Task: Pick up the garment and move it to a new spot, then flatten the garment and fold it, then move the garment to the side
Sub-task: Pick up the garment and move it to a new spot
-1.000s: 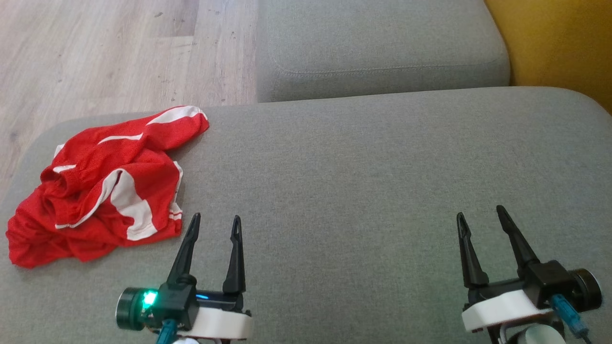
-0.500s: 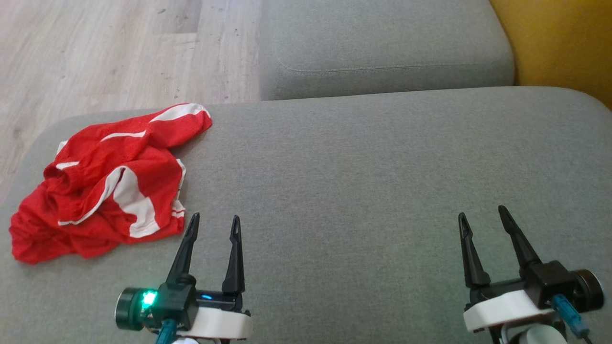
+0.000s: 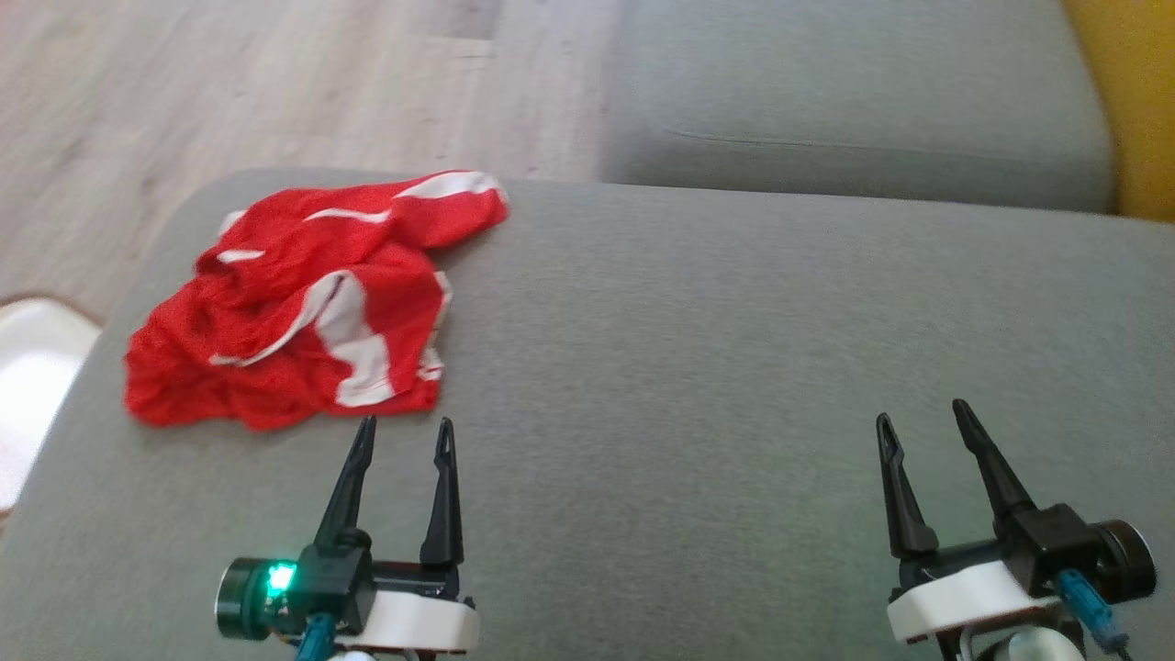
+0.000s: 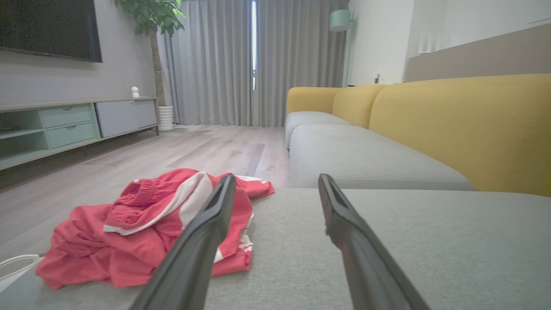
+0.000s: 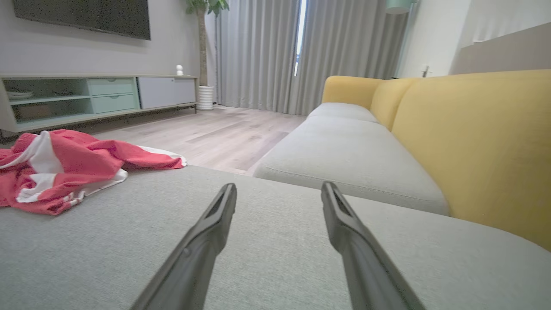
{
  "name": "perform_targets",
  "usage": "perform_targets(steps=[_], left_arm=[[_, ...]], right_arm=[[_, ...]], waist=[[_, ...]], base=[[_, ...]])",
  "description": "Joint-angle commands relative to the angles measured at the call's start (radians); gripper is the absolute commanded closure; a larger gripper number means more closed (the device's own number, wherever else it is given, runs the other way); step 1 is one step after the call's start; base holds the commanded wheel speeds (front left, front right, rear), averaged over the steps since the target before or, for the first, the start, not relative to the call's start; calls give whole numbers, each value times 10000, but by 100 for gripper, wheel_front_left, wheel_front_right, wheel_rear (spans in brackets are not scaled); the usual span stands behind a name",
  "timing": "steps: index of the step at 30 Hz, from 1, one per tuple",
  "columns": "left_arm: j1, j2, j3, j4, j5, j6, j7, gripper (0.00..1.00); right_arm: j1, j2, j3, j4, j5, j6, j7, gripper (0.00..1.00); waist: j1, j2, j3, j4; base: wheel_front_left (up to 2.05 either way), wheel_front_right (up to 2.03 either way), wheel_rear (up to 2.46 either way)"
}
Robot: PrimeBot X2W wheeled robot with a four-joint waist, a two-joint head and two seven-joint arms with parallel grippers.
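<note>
A crumpled red garment [image 3: 303,303] with white stripes lies in a heap on the grey cushion [image 3: 698,367], near its far left corner. In the left wrist view the garment [image 4: 137,228] sits just ahead and to the left of the fingers. My left gripper [image 3: 404,424] hovers open right at the garment's near edge, nothing between its fingers. Far over at the lower right, my right gripper [image 3: 918,409] is open and empty too. The right wrist view shows the garment [image 5: 60,168] far to its left.
A second grey seat cushion [image 3: 854,101] lies beyond this one, with the yellow sofa back [image 3: 1138,101] at the right. Wooden floor [image 3: 229,83] runs past the cushion's far and left edges. A white object [image 3: 27,386] sits on the floor at left.
The head camera has turned left, so the whole scene has shifted right in view. The garment lies as before. Both grippers stay open in the same pose.
</note>
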Motion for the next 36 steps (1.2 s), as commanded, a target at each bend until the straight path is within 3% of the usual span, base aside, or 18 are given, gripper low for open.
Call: perform_targets(steps=[1, 10, 16, 26, 36], left_arm=[[-424, 29, 378, -263, 68, 49, -95, 0], [-354, 29, 653, -243, 199, -10, -95, 0], [-277, 29, 848, -246, 273, 16, -95, 0], [-240, 52, 1378, -536, 376, -16, -95, 0], [-2240, 825, 2013, -1147, 895, -560, -95, 0]], right_arm=[[-207, -118, 246, -292, 23, 77, -107, 0], [-297, -118, 362, -329, 134, 77, -107, 0], [-332, -118, 415, -285, 148, 77, -107, 0], [-332, -118, 517, -319, 39, 77, -107, 0], [-533, -247, 822, -582, -495, 77, -107, 0]], waist=[[-1, 0, 33, 512], [-1, 0, 83, 1869], [-1, 0, 87, 2422], [-1, 0, 199, 2361], [-1, 0, 1373, 1978]], base=[[0, 0, 0], [0, 0, 0], [0, 0, 0], [0, 0, 0], [0, 0, 0]])
